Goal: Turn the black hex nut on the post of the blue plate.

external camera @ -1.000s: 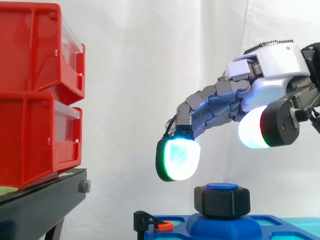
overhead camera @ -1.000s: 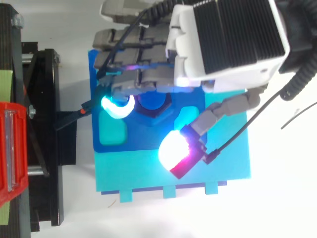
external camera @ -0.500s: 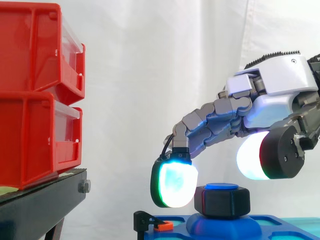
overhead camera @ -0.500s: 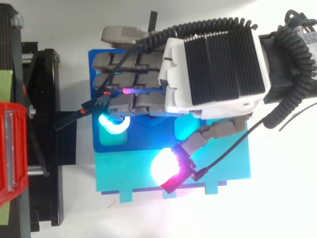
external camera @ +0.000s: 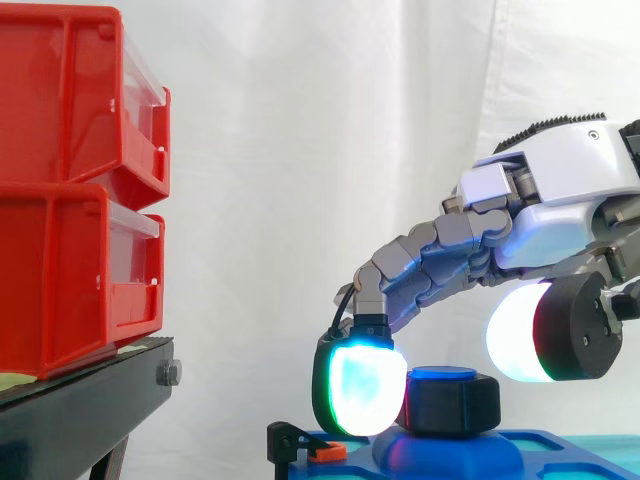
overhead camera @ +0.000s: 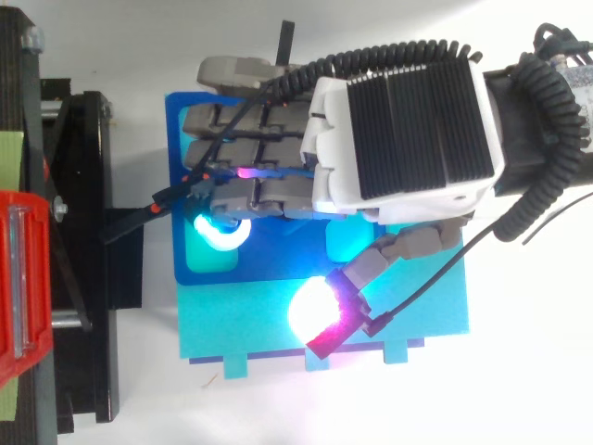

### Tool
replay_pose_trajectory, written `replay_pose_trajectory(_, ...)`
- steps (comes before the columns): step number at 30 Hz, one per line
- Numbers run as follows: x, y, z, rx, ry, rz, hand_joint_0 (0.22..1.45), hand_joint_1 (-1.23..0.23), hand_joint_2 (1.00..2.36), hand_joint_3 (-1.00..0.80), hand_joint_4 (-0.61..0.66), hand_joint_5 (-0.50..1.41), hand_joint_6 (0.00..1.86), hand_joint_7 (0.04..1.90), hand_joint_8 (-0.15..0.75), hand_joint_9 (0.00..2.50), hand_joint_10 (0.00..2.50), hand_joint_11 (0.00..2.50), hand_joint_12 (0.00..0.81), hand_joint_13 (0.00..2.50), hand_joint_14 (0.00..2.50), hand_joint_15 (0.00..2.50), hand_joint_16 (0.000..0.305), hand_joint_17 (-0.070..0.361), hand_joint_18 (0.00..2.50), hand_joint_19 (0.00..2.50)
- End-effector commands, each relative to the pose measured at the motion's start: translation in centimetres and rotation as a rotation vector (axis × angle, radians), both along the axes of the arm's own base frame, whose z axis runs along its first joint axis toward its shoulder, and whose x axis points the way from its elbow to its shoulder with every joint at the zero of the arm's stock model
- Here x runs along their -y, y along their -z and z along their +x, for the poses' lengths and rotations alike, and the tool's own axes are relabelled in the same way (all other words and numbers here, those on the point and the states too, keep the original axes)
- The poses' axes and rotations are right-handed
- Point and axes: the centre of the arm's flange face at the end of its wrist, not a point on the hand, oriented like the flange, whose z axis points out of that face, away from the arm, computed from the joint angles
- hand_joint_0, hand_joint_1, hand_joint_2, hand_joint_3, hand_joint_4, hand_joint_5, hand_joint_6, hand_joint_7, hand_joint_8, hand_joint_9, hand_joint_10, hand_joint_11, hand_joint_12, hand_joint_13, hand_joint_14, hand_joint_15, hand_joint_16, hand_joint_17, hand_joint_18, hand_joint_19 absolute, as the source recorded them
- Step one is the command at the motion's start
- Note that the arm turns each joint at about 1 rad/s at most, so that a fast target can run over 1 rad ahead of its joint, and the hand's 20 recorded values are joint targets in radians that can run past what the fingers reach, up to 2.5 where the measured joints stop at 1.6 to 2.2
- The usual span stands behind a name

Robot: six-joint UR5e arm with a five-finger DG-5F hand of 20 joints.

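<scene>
In the side view the hand (external camera: 560, 190) arches over the black hex nut (external camera: 452, 405). One glowing fingertip (external camera: 360, 392) is down against the nut's side farthest from the wrist, and the thumb is lifted clear, so the hand is spread, not pinching. The blue plate (external camera: 545, 452) lies beneath. From above, the fingers cover the nut, and the thumb hangs over a teal tray (overhead camera: 426, 306).
</scene>
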Motion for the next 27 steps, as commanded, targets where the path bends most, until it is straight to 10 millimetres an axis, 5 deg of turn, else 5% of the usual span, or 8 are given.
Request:
replay_pose_trajectory(1, 0.5, 0.0, -0.1, -0.001, 0.001, -0.004, 0.48, -0.46, 1.00, -0.50, 0.30, -0.15, 0.50, 0.94, 0.287, 0.40, 0.00, 0.01, 0.382, 0.07, 0.00, 0.00, 0.059, 0.132, 0.00, 0.03)
replay_pose_trajectory(27, 3.4, 0.0, -0.7, 0.009, -0.013, -0.023, 0.48, -0.47, 1.00, -0.50, 0.30, -0.15, 0.50, 0.93, 0.284, 0.40, 0.00, 0.01, 0.380, 0.07, 0.00, 0.00, 0.058, 0.130, 0.00, 0.03)
